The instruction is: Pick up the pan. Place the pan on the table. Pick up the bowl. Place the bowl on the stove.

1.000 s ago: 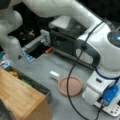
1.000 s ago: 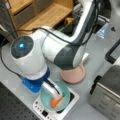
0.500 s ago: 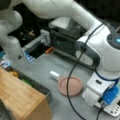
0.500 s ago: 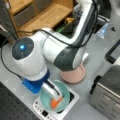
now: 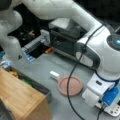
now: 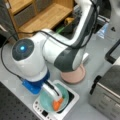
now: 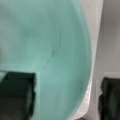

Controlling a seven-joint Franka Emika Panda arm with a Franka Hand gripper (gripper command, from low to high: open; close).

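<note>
The teal bowl (image 6: 51, 100) with an orange item (image 6: 57, 103) inside sits on the white stove (image 6: 72, 96) at a front view's bottom. My gripper (image 6: 55, 93) reaches down into it, open. In the wrist view the bowl (image 7: 45, 45) fills the frame and the gripper (image 7: 67, 97) straddles its rim, one finger (image 7: 17, 92) inside and the other outside. The pink pan (image 5: 70, 86) with its white handle (image 5: 54, 75) lies flat on the grey table (image 5: 42, 66), beside my gripper. It also shows next to the stove as the pan (image 6: 74, 76).
A silver toaster oven (image 5: 66, 35) stands at the back of the table, seen too as the oven (image 6: 107, 93). A wooden block (image 5: 20, 97) fills a front view's bottom left. A black cable (image 5: 72, 75) hangs past the pan. Stove buttons (image 5: 113, 111) peek out at the corner.
</note>
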